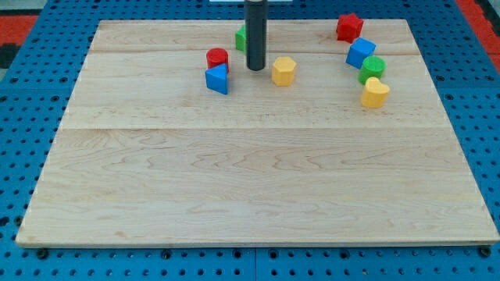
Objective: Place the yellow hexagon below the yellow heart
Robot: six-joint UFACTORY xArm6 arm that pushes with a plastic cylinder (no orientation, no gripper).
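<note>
The yellow hexagon [283,71] lies near the view's top centre of the wooden board [258,179]. The yellow heart [375,93] lies further to the view's right and slightly lower. My tip [255,69] is just left of the yellow hexagon, a small gap apart, and right of the red cylinder [217,58] and the blue triangle [218,79]. The rod partly hides a green block [241,37] behind it.
A red star [349,27], a blue cube [360,53] and a green cylinder [373,69] run in a line down to the yellow heart at the view's top right. Blue pegboard surrounds the board.
</note>
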